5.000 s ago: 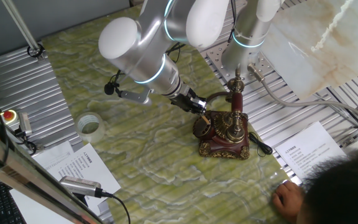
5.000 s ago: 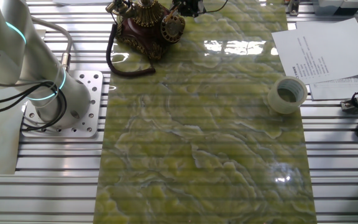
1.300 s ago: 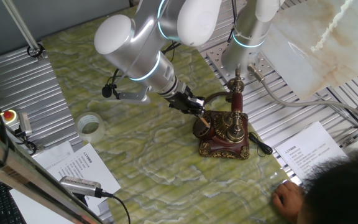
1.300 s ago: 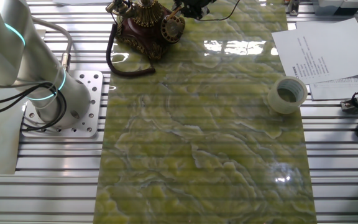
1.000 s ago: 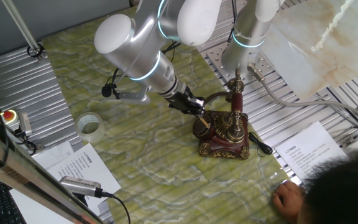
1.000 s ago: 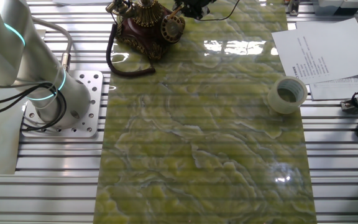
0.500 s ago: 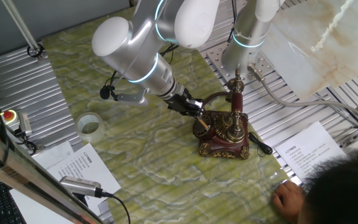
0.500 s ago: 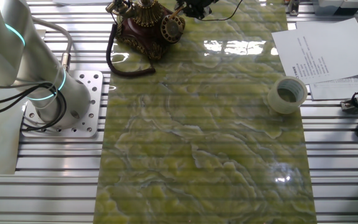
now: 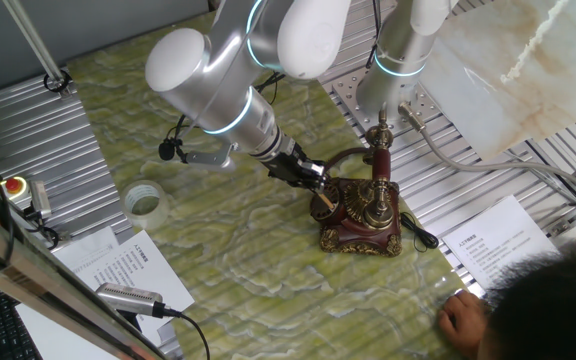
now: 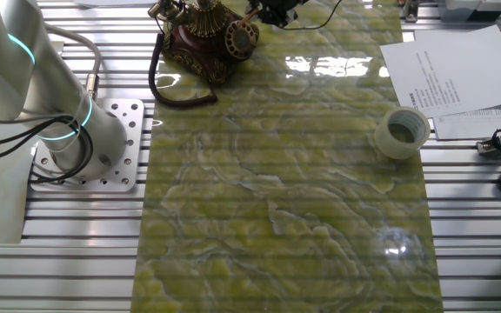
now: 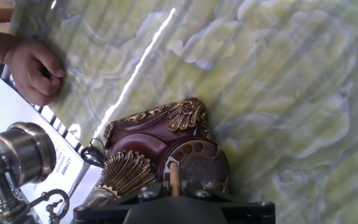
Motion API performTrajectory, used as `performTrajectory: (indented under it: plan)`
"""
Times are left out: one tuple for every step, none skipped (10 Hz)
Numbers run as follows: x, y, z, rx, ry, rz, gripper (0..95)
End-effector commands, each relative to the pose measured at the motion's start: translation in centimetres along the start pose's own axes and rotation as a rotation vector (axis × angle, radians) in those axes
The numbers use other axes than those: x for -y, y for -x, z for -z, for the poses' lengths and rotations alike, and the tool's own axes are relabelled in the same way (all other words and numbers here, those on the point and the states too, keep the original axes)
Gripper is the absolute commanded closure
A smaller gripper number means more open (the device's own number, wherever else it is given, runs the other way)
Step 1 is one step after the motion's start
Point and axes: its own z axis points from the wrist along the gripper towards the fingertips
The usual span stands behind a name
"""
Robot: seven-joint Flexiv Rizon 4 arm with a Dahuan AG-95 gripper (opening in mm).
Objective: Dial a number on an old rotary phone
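Black two-finger gripper (image 9: 317,189) meets the ornate red-brown, brass-trimmed rotary phone (image 9: 360,214); a pale stick (image 11: 173,179) touches the round dial (image 11: 199,167); finger state unclear.

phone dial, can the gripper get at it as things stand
Probably yes. The gripper is right at the phone, and the hand view shows a thin stick from it reaching the dial with nothing between. The handset stands clear behind.
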Motion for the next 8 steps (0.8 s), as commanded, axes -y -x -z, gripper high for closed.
performTrajectory:
  plan:
    - [0.07, -0.03, 0.06, -0.001, -0.004, -0.001, 95.0]
    - [0.13, -0.04, 0.04, 0.0, -0.006, 0.0, 95.0]
    - [0.27, -0.11, 0.04, -0.002, -0.009, 0.003, 95.0]
    - [0.36, -0.13, 0.07, 0.0, -0.008, 0.007, 95.0]
    - [0.35, -0.12, 0.1, 0.0, -0.008, 0.009, 95.0]
    - [0.33, -0.14, 0.18, -0.001, -0.008, 0.011, 95.0]
    - [0.32, -0.14, 0.19, -0.005, -0.008, 0.009, 95.0]
    - [0.27, -0.17, 0.27, -0.013, -0.006, 0.009, 95.0]
